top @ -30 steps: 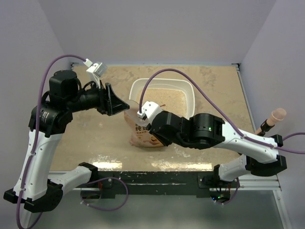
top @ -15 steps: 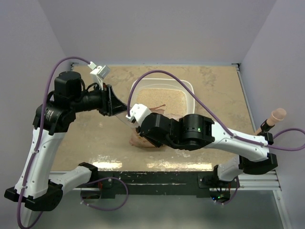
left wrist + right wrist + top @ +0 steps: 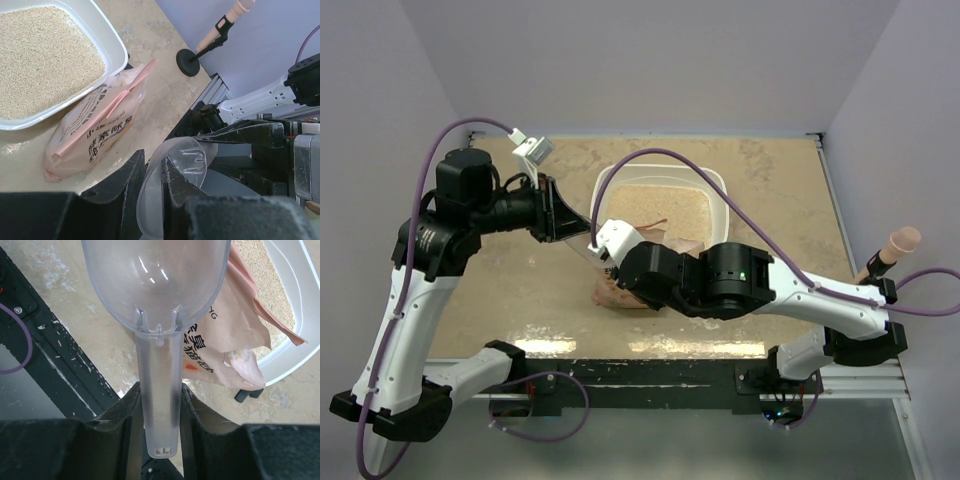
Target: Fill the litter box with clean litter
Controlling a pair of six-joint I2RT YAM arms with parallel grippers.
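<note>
The white litter box (image 3: 722, 192) stands at the back middle of the table, with pale beige clean litter (image 3: 665, 205) in it. A clear plastic scoop (image 3: 155, 280) hangs empty in the air in front of the box. My right gripper (image 3: 160, 390) is shut on its handle. My left gripper (image 3: 152, 162) has its jaws closed on the rim of the scoop's bowl (image 3: 192, 160). In the top view the two grippers meet left of the box, left gripper (image 3: 582, 228) and right gripper (image 3: 598, 250). The litter (image 3: 40, 55) lies fairly level in the box (image 3: 112, 45).
An orange-pink printed bag (image 3: 620, 295) stands upright against the box's near wall, its open end (image 3: 145, 70) up. A pinkish stick on a black stand (image 3: 890, 250) stands at the table's right edge. Purple walls close in three sides.
The right arm has carried the scoop slightly left toward the left gripper. The left jaws have narrowed onto the scoop's rim. The bag has kept its shape.
</note>
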